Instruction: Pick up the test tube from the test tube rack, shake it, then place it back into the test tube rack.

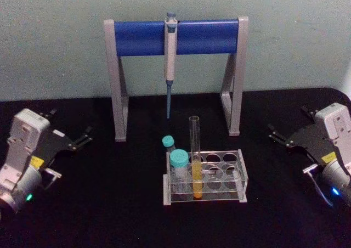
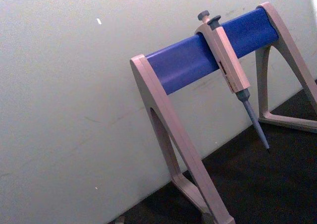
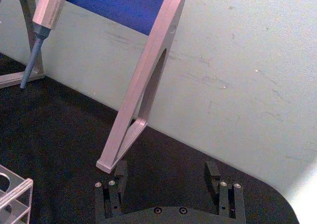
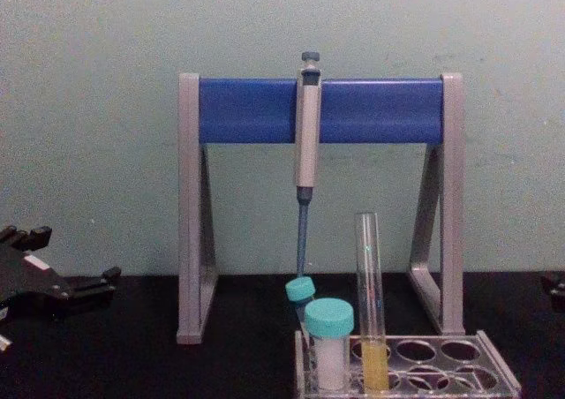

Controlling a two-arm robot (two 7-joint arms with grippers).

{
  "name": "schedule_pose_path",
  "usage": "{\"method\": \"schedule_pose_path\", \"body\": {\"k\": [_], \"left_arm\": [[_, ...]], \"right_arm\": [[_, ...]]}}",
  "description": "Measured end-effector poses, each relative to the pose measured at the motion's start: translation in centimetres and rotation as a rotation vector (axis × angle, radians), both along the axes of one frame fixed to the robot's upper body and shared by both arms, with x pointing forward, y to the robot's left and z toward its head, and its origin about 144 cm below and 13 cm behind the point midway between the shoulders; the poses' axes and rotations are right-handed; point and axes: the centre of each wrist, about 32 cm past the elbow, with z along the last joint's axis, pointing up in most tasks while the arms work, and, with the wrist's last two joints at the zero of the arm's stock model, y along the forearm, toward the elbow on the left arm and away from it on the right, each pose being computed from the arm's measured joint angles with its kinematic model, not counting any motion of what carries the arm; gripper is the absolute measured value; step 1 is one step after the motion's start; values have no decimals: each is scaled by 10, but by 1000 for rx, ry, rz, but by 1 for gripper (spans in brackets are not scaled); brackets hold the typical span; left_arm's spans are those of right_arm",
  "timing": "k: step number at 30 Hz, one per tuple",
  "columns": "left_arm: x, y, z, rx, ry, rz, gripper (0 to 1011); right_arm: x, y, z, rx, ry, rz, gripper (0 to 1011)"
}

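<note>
The test tube point(image 1: 195, 149), tall clear glass with yellow liquid in its lower part, stands upright in the test tube rack point(image 1: 243, 176) at the table's middle. From the chest it rises well above the rack point(image 4: 499, 368), the test tube point(image 4: 369, 267) in a front hole. My left gripper point(image 1: 84, 137) rests open far left of the rack, nothing between its fingers. My right gripper point(image 1: 273, 134) sits open far to the right; the right wrist view shows this gripper point(image 3: 166, 177) with its fingers wide apart and empty.
Two teal-capped vials point(image 1: 178, 165) stand in the rack's left holes beside the tube. Behind the rack is a grey-and-blue pipette stand point(image 1: 175, 37) with a pipette point(image 1: 170, 61) hanging from it. The black table point(image 1: 109, 204) lies open around the rack.
</note>
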Motion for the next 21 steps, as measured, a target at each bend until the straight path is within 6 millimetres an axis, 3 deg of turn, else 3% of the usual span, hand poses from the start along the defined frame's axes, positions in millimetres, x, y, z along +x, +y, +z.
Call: {"method": "schedule_pose_path", "body": {"k": [21], "left_arm": [[0,0,0,0,0,0,1001]], "right_arm": [[0,0,0,-1,0,-1,1000]]}}
